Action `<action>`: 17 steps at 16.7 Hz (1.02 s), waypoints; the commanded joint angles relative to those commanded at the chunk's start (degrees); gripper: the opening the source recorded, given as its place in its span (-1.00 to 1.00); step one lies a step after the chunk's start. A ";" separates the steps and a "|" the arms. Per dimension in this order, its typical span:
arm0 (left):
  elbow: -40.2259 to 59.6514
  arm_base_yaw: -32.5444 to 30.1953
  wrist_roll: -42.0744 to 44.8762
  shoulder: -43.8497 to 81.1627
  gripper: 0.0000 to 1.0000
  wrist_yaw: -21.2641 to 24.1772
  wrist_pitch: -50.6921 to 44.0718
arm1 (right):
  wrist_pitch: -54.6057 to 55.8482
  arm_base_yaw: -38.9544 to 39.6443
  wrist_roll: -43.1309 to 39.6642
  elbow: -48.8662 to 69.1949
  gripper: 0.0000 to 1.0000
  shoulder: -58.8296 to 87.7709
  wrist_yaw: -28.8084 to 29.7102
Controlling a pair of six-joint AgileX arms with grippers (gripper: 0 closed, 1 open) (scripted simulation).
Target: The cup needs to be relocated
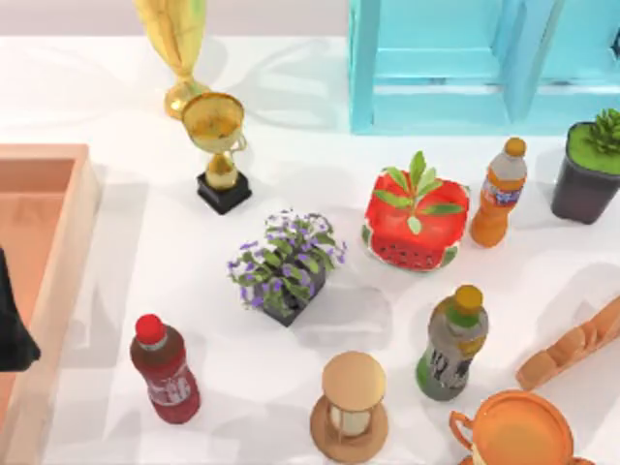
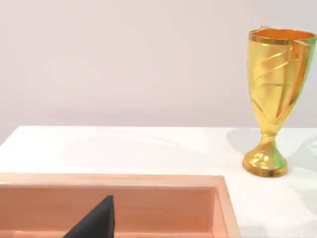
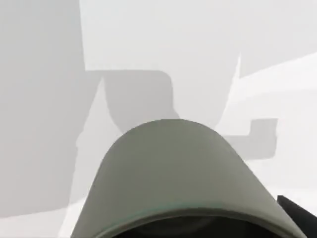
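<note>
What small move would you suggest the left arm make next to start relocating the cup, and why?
Probably ease the left gripper forward toward the tall gold cup. The gripper hangs over the wooden tray, apart from the cup, which stands upright on the white table beyond the tray's far rim.

The orange cup (image 1: 521,431) is cut off by the top view's lower edge. The tall gold trophy (image 1: 174,48) loses its rim at the upper edge. The wooden tray (image 1: 58,291) runs off the left edge. The potted succulent (image 1: 589,165) and the bread loaf (image 1: 572,344) are clipped at the right edge. In the left wrist view, a dark finger (image 2: 96,223) is cut off by the lower edge.
</note>
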 joint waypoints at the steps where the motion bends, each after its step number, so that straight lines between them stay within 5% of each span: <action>1: 0.00 0.00 0.00 0.00 1.00 0.00 0.00 | -2.07 -1.93 -1.91 3.95 -1.00 1.17 0.23; 7: 0.00 0.00 0.00 0.00 1.00 0.00 0.00 | -9.72 -9.51 -9.44 16.56 -1.00 4.79 1.08; 17: 0.00 0.00 0.00 0.00 1.00 0.00 0.00 | -0.58 -8.94 -8.91 8.54 -1.00 5.48 1.13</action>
